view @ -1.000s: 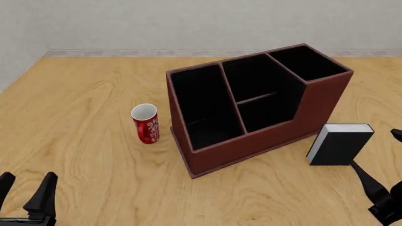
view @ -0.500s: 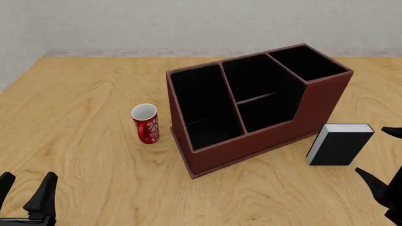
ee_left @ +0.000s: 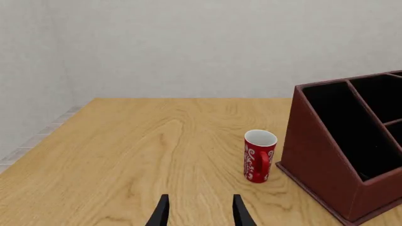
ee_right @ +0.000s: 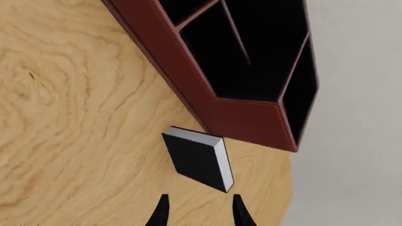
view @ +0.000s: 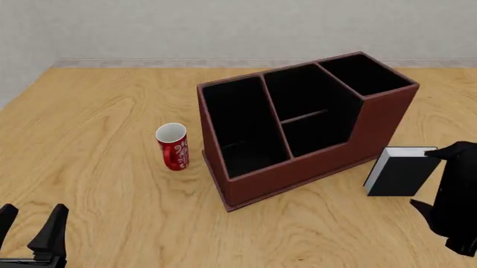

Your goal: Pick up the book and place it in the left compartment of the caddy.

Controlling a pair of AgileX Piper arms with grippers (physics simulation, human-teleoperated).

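The black book (view: 397, 172) with white page edges stands on the table just right of the reddish-brown caddy's (view: 313, 167) front corner. The caddy's long left compartment (view: 242, 125) shows only its black lining. My right gripper (view: 428, 178) is open at the book's right side, with its fingers spread just short of that end and not closed on it. In the right wrist view the book (ee_right: 197, 160) lies just ahead of the open gripper (ee_right: 197, 209), with the caddy (ee_right: 245, 117) beyond. My left gripper (view: 30, 229) is open and empty at the near left edge; it also shows in the left wrist view (ee_left: 199, 214).
A red-and-white mug (view: 172, 146) stands upright just left of the caddy; it also shows in the left wrist view (ee_left: 259, 155) beside the caddy (ee_left: 326, 160). The wall runs behind the table's far edge. Bare wood lies between my left gripper and the mug.
My right gripper has moved up and left from the near right corner to the book's right side. The book, the mug, the caddy and the left arm have not moved.
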